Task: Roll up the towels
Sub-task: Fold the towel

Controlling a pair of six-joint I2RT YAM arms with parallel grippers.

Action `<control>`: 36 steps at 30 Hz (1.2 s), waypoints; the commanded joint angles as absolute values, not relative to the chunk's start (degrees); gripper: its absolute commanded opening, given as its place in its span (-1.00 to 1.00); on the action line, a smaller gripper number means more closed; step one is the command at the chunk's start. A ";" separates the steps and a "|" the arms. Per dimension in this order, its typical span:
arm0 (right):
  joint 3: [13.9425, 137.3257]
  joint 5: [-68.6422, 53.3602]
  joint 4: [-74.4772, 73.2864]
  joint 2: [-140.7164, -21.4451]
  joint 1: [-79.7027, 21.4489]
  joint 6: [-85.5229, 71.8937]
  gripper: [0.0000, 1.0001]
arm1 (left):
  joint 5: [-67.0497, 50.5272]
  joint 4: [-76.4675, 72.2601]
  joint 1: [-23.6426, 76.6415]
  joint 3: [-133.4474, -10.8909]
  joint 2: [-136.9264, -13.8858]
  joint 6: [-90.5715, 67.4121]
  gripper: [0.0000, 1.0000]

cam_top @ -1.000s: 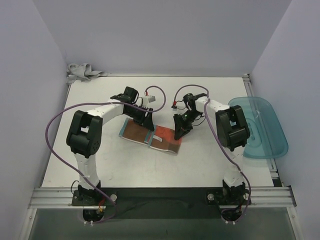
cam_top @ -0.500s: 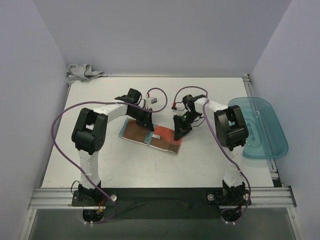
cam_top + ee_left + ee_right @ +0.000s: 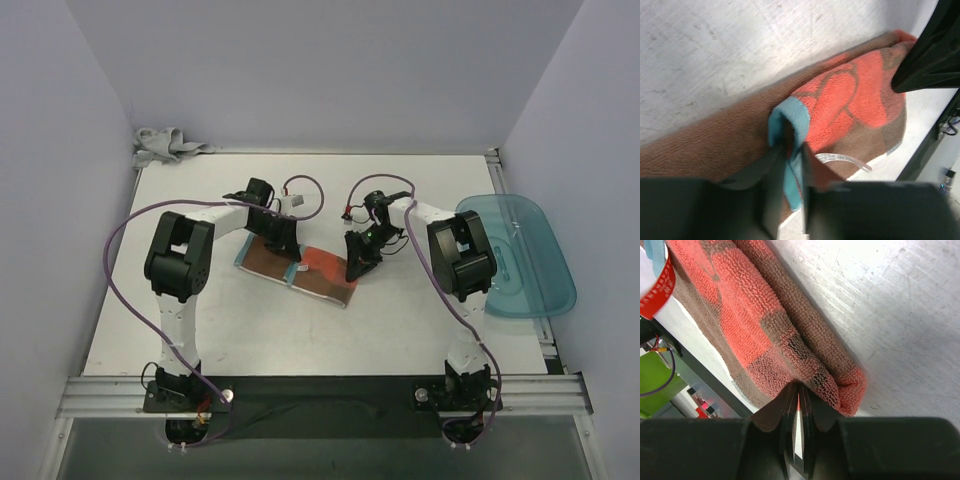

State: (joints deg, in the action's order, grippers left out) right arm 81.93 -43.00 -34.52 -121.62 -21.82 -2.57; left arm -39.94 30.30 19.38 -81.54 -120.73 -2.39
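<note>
The rust-brown towel (image 3: 300, 272) lies mid-table, its far edge folded over so that the orange-red side and a teal hem show. My left gripper (image 3: 284, 246) is shut on the teal hem (image 3: 789, 131) at the towel's far edge, with the brown pile (image 3: 715, 145) to its left. My right gripper (image 3: 357, 262) is shut on the folded right corner of the towel (image 3: 790, 335), fingertips (image 3: 790, 401) pinching the fabric. The light grey towel (image 3: 168, 145) lies crumpled at the back left corner, away from both grippers.
A translucent teal tray (image 3: 520, 255) hangs over the table's right edge. A white care tag (image 3: 842, 159) sticks out from the towel's fold. The side walls stand close on the left and right.
Both grippers have shifted slightly left with the towel's far edge in them. About as much of the orange-red side shows as before. The left elbow has swung inwards.
</note>
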 commanded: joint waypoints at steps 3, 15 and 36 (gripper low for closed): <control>81.82 -45.35 -37.70 -117.17 -21.45 -1.41 -0.79 | -37.00 33.56 17.85 -83.85 -117.62 2.28 -0.21; 95.44 -39.91 -38.41 -123.30 -19.25 -0.79 -0.49 | -32.96 41.84 11.34 -72.26 -102.21 10.63 0.04; 70.58 -50.53 -32.08 -114.79 -28.64 -2.11 -0.78 | -31.28 46.39 14.23 -101.29 -130.93 15.73 -0.09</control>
